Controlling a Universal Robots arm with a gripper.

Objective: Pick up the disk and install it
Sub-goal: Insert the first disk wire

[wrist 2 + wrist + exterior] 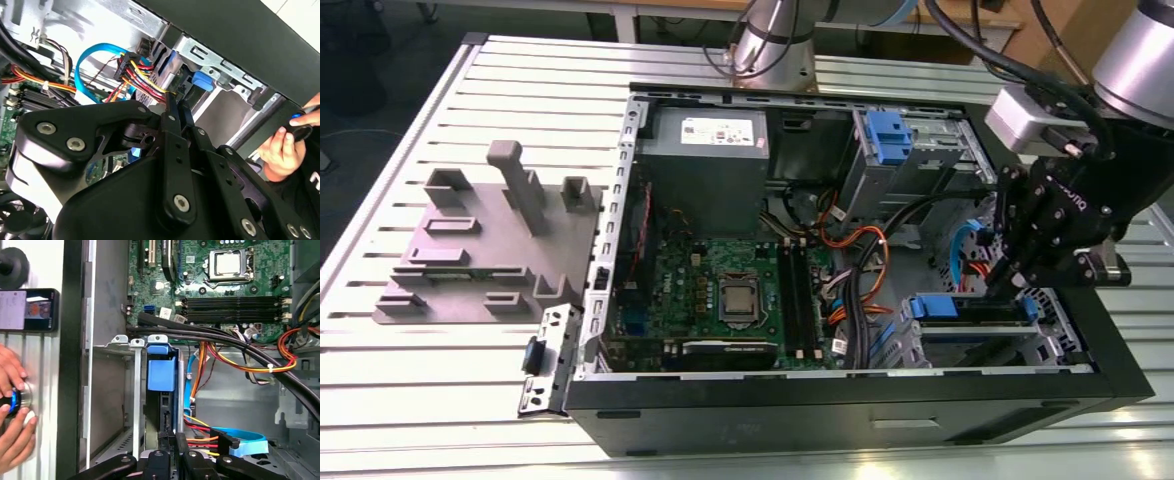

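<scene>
Gripper: low inside the open computer case, nosed up to the drive cage.
Grip state: I cannot tell from my screens whether it is clenched on the disk or only butted against its end.
Disk: the disk stands on edge in the cage slot, dead ahead of the gripper and right at its tip. It has a blue rail tab at each end.
Seating: I'd judge it is most of the way into the slot, though the cage wall hides how deep it sits.
Cables: a red, yellow and orange wire bundle and a flat blue cable run just beside the gripper, on its motherboard side.
Handling: by my reckoning this is a stiff metal slab, weighty for its size, with no give at all. The bare faces will be slick and it won't forgive a knock.
Where to hold: I'd pinch across the two flat faces at the end nearest the gripper, keeping clear of the connector edge. The plastic rails look like the part that could flex or crack.
Spare clip: a second blue caddy clip sits well away from the gripper, deeper in the case.
Bystander: a hand rests on a blue-lit button outside the case wall, well off to the gripper's side.
Bench: the slatted bench carries the case.
</scene>
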